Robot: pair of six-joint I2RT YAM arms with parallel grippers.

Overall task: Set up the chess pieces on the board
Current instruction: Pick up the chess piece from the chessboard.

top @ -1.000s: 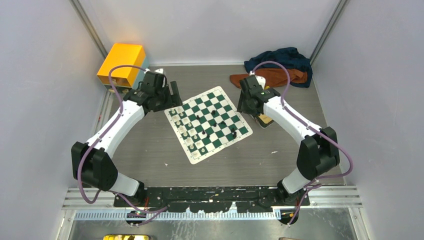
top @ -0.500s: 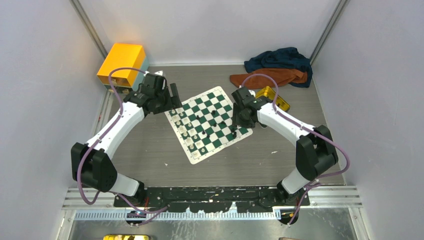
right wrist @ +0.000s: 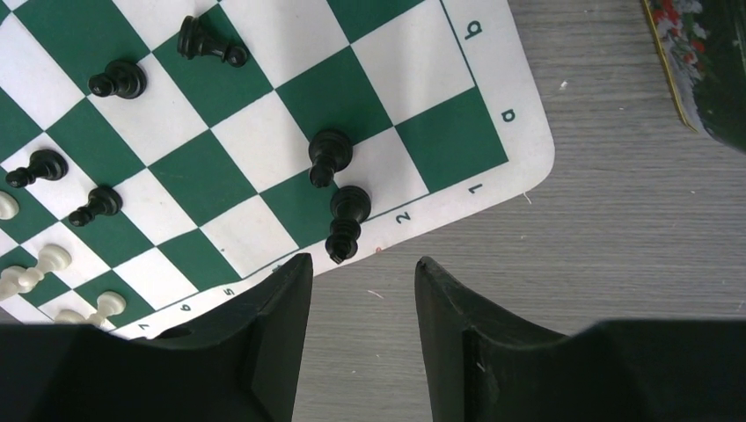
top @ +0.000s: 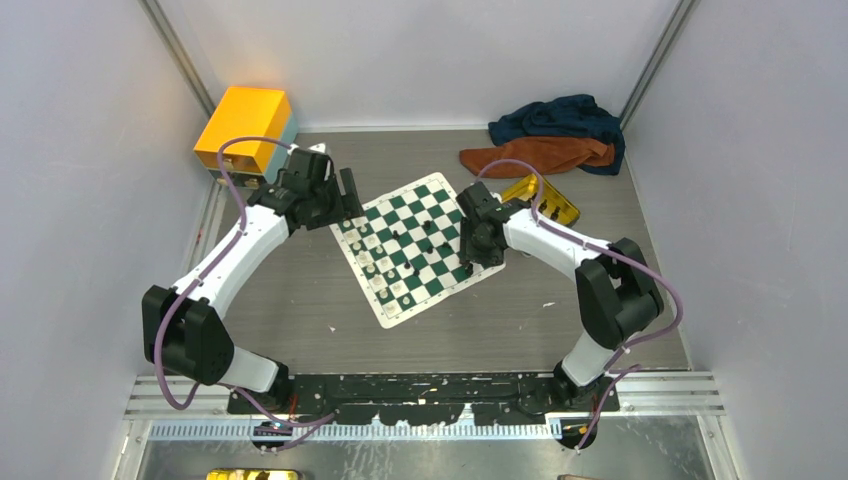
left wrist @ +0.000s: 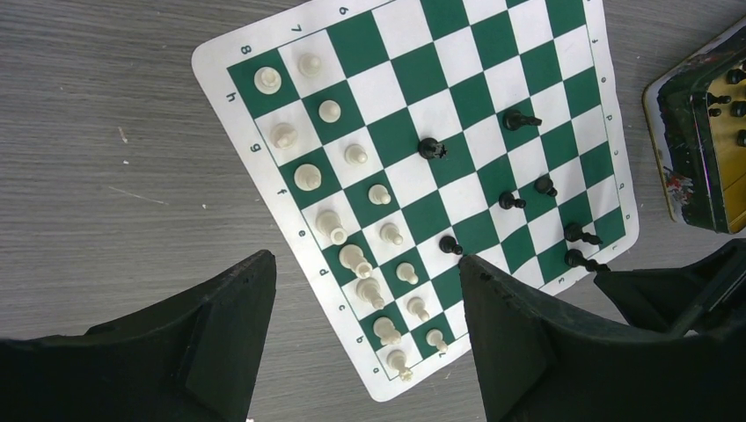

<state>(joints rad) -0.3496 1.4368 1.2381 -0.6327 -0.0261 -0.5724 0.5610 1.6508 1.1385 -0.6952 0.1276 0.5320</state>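
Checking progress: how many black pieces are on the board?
8 black pieces: one mid-board, one toward the tin, four in a loose diagonal, two at the board's corner. Others may be hidden.

Top view high, from behind, wrist views close, facing down, all share the board [top: 432, 200]

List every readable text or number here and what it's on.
"8", "7", "6": white border of the green-and-white checked board mat, one edge.
"h", "g", "f", "e": adjoining edge of that border.
"b", "a", "1", "2": border at the opposite corner.
Print on the gold square tin: too blurred to read.
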